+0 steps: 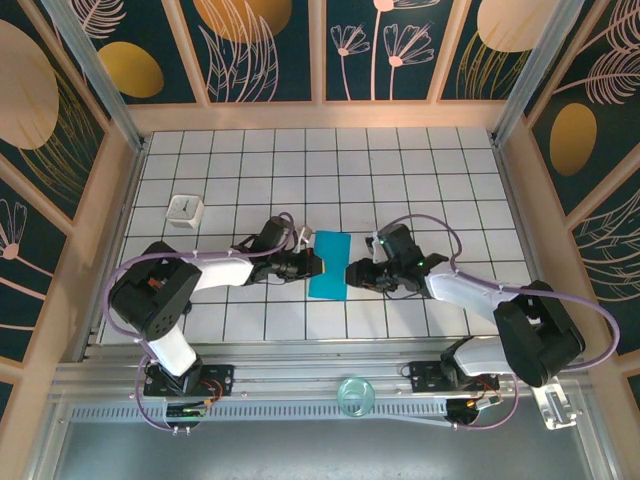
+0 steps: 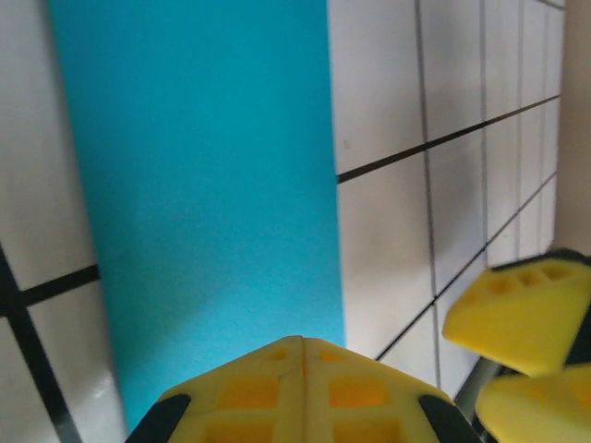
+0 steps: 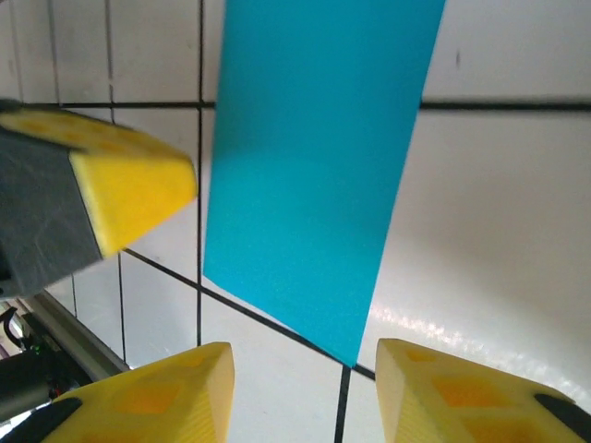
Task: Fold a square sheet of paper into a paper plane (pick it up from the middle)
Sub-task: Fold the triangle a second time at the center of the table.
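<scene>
The square sheet of paper (image 1: pixel 328 265) lies flat on the white grid table as a teal-blue rectangle about one tile wide and two long, not a pointed dart. My left gripper (image 1: pixel 318 262) sits at its left edge, shut. In the left wrist view the joined yellow tips (image 2: pixel 303 341) rest over the near edge of the paper (image 2: pixel 203 185), with nothing visibly pinched. My right gripper (image 1: pixel 350 272) stands just right of the sheet, open. In the right wrist view its fingers (image 3: pixel 305 355) straddle the paper's near corner (image 3: pixel 314 166), apart from it.
A small white cube (image 1: pixel 185 210) sits at the left of the table (image 1: pixel 400 170), just behind the left arm. A clear round cup (image 1: pixel 355 397) stands on the front rail between the bases. Wooden walls (image 1: pixel 120 180) close the sides and back.
</scene>
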